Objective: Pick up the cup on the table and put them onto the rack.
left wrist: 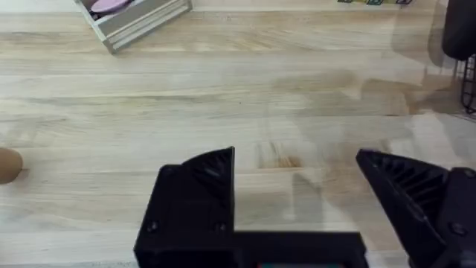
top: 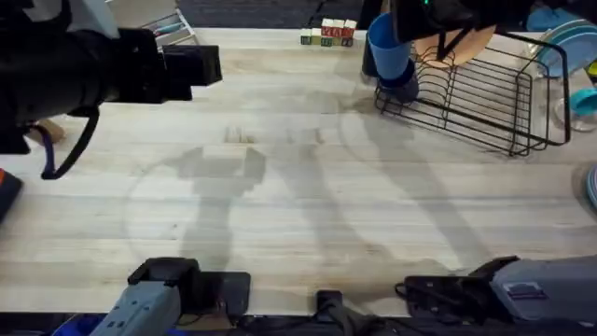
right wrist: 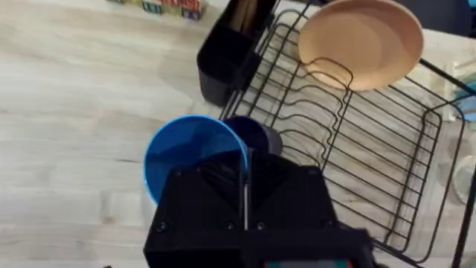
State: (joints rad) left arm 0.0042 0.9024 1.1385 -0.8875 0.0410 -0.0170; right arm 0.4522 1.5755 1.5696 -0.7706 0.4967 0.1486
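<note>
My right gripper (right wrist: 245,182) is shut on the rim of the bright blue cup (right wrist: 195,160), holding it open side up at the left end of the black wire rack (right wrist: 357,171). From overhead, this cup (top: 389,47) hangs over the rack (top: 485,93) corner. The dark navy cup (right wrist: 259,138) sits right behind it, at the rack's end, partly hidden by the blue one. My left gripper (left wrist: 297,186) is open over bare table far to the left, nothing between its fingers (left wrist: 208,186). Overhead, the left arm (top: 112,65) looms large and dark.
A tan plate (right wrist: 362,43) stands in the rack's prongs. A black utensil holder (right wrist: 223,59) hangs on the rack's end. Small lettered blocks (top: 328,33) lie at the back edge, a grey wooden crate at the back left, teal dishes (top: 569,42) at the far right.
</note>
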